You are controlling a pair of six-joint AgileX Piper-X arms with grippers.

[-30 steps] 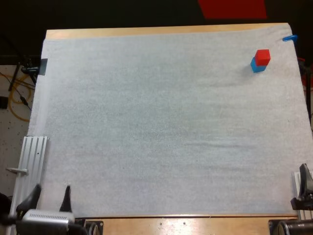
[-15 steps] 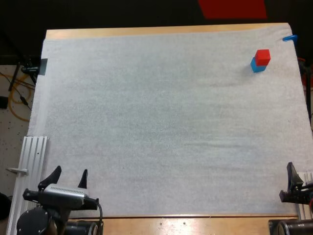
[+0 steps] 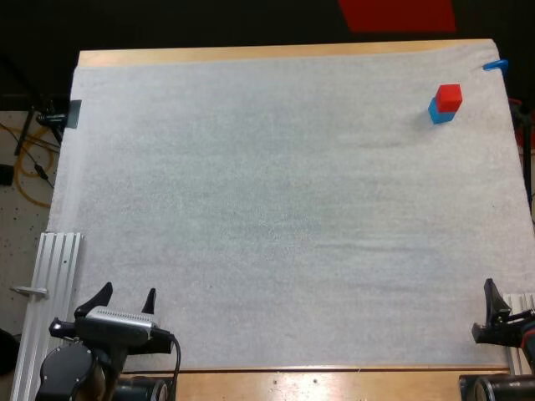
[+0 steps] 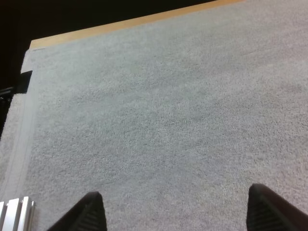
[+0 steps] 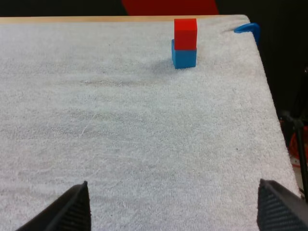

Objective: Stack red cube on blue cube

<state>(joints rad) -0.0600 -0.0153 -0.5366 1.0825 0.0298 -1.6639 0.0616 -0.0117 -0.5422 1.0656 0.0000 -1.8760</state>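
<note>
Wooden tabletop (image 3: 251, 53) carries a white mat (image 3: 276, 209) that covers nearly all of it. Left gripper (image 3: 127, 294) sits at the lower left of the high view over the mat's near edge, fingers apart and clear of anything; right gripper (image 5: 173, 183) sits at the lower right edge, fingers likewise spread wide with nothing between them. Red cube (image 3: 449, 97) rests on top of blue cube (image 3: 440, 114), touching and slightly offset, at the upper right near the mat's far corner, well apart from both grippers.
</note>
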